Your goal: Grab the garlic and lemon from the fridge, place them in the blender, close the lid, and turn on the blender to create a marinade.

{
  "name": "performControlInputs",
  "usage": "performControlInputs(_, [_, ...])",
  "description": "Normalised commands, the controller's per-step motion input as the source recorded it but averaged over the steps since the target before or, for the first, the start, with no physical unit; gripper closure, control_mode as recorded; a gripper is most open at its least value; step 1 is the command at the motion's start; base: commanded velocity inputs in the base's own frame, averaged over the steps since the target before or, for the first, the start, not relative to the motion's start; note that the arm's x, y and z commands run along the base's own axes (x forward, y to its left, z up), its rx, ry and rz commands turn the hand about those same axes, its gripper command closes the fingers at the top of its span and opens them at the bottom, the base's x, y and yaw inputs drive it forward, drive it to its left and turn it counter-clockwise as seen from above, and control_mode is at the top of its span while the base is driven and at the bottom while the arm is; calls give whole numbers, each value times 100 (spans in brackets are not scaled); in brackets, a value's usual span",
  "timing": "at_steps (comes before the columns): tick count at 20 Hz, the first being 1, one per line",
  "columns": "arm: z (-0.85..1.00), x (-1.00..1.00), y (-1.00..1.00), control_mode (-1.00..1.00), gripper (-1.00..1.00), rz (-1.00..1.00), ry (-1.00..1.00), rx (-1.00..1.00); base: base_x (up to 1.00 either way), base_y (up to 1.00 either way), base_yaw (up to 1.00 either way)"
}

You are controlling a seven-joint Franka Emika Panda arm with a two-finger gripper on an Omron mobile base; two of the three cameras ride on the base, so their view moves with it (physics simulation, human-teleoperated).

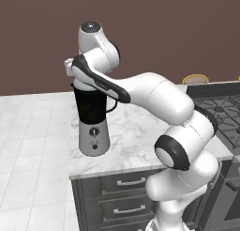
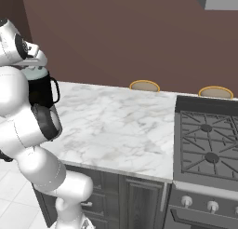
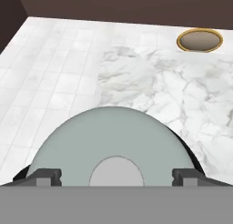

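Observation:
The blender (image 1: pixel 92 113) stands on the left end of the marble counter, its dark jar on a silver base with a small dial (image 1: pixel 93 131). The pale grey-green lid (image 3: pixel 113 136) sits on top of the jar, seen too in the right base view as a lid (image 2: pixel 35 74) under my hand. My gripper (image 3: pixel 116 175) hangs right above it and is open. Its fingertips (image 3: pixel 45 175) stand wide apart on either side of the lid's knob (image 3: pixel 116 169), apart from it. The garlic, the lemon and the fridge are out of view.
The marble counter (image 2: pixel 116 125) runs right to a gas stove (image 2: pixel 209 139). Two round wood-rimmed stool seats show behind the counter. Dark drawers (image 1: pixel 124 192) lie under the counter. White tiled floor (image 1: pixel 33 145) spreads to the left.

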Motion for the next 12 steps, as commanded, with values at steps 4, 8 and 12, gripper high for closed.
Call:
performControlInputs(4, [5,-14,0,-100,-100,0,-5,0,0,0,0])
performControlInputs(8, [36,-50,1,-100,-100,0,-14,0,0,0,0])
performControlInputs(12, [37,-61,2,-100,-100,0,-17,0,0,0,0])
